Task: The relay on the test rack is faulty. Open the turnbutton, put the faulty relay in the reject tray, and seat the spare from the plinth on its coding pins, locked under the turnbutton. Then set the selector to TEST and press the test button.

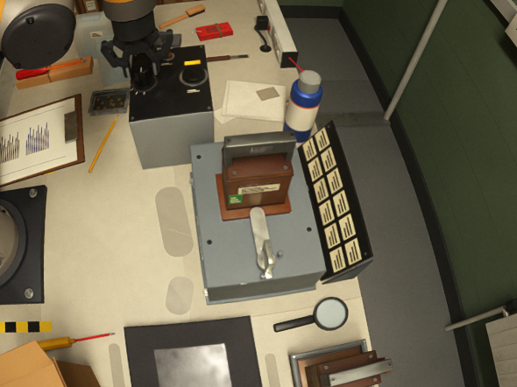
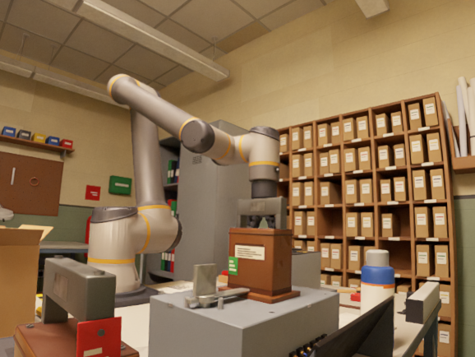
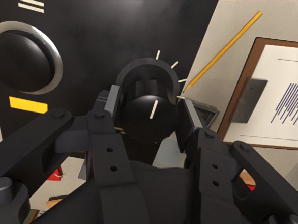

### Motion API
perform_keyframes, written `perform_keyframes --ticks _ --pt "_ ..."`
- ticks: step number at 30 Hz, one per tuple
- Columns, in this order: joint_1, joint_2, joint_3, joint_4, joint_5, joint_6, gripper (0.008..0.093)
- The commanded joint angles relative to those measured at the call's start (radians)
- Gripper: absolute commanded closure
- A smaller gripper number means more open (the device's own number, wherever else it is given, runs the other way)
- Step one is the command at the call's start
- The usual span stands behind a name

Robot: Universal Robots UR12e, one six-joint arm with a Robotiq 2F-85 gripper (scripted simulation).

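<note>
My gripper (image 3: 148, 112) hangs over the black control box (image 1: 168, 83) at the back of the bench, open around the selector knob (image 3: 150, 118) and gripping nothing. The knob's white pointer line aims toward the tick marks on the panel. The round black test button (image 1: 193, 76) sits beside it under a yellow label (image 1: 192, 62). On the grey test rack (image 1: 256, 227) a brown relay (image 1: 257, 179) with a green tag sits on its base, and the metal turnbutton (image 1: 260, 238) lies with its tip over the base's front edge. Another brown relay (image 1: 346, 367) lies in the reject tray.
The control box's top lies just under my fingers. A pencil (image 1: 103, 144), a clipboard (image 1: 37, 138) and a small parts tray (image 1: 108, 101) lie left of it. A spray bottle (image 1: 303, 105) and a black card rack (image 1: 335, 199) stand right of the test rack.
</note>
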Motion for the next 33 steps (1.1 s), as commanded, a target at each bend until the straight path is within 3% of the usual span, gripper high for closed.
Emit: perform_keyframes --ticks 1,17,25,33 --pt "0.0 -0.003 -0.004 0.005 0.0 0.0 0.0492" --pt "0.0 -0.044 -0.045 0.087 0.0 0.0 0.0492" --pt "0.0 -0.044 -0.046 0.087 0.0 0.0 0.0337" --pt "0.0 -0.044 -0.046 0.088 0.0 0.0 0.0334"
